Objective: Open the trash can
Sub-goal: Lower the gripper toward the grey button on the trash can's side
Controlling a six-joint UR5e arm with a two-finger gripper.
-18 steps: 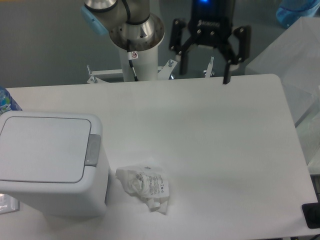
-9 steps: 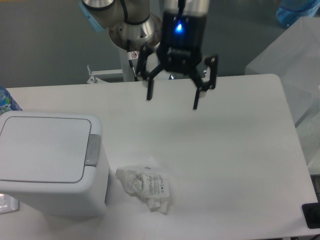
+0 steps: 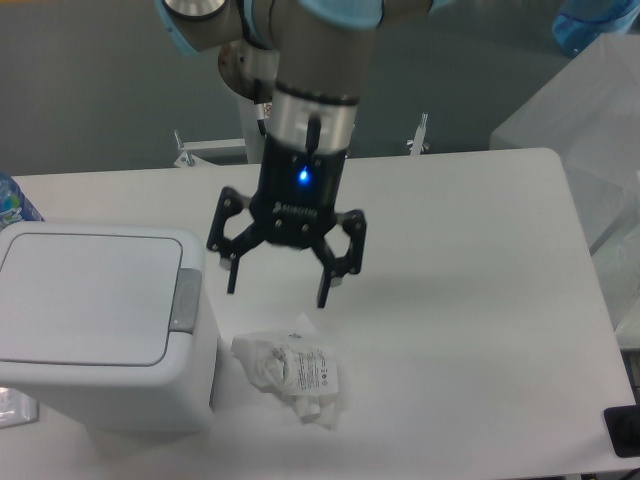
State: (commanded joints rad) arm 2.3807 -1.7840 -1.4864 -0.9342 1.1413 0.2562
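Fixed camera view: the small boxy white plastic trash can [image 3: 105,340] with rounded corners stands at the near left of the white table [image 3: 470,300], close to the table's left and front edges. Its flat rectangular lid [image 3: 88,297] lies shut and level, so nothing inside can be seen. A grey push-button tab [image 3: 186,300] sits on the rim along the lid's right side. Just right of the can, apart from its wall, lies a crumpled white paper wad with small print on it [image 3: 292,374].

The arm comes down from the top of the picture, its silver and grey wrist roughly vertical with a blue light lit on the black body. The black two-finger gripper [image 3: 277,288] points downward, jaws spread wide with nothing between them. It hangs above the table, right of the grey tab and above the paper wad; one fingertip [image 3: 232,285] is near the can's right side without touching it.

To the right of the gripper the tabletop runs to a rounded far corner, where translucent plastic sheeting [image 3: 590,110] lies beyond the edge. A blue-patterned object [image 3: 12,203] shows at the left border behind the can
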